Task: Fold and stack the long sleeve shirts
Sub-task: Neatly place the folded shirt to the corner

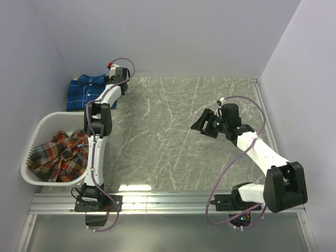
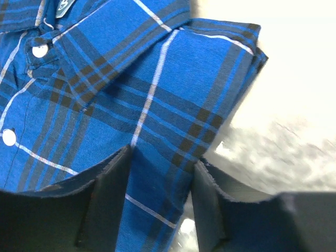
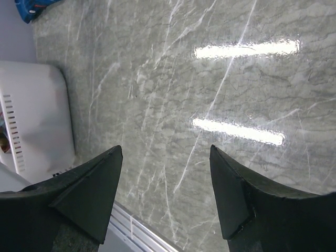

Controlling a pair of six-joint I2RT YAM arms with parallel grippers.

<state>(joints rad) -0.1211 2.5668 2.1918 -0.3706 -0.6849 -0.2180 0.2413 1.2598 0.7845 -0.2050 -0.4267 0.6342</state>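
Observation:
A folded royal blue plaid long sleeve shirt [image 1: 86,92] lies at the table's far left corner. Its collar and white buttons fill the left wrist view [image 2: 147,94]. My left gripper [image 1: 116,79] hangs over the shirt's right edge. In the left wrist view the gripper [image 2: 164,156] straddles that folded edge, jaws apart, with bare table showing beside the right finger. A red-orange plaid shirt [image 1: 60,155] lies crumpled in the laundry basket. My right gripper [image 1: 202,124] hovers over the bare table right of centre, open and empty [image 3: 165,149].
The white plastic laundry basket [image 1: 39,128] stands at the left edge beside the left arm, and its wall [image 3: 37,115] shows in the right wrist view. A corner of the blue shirt [image 3: 34,8] shows there too. Walls close in the table's back and sides.

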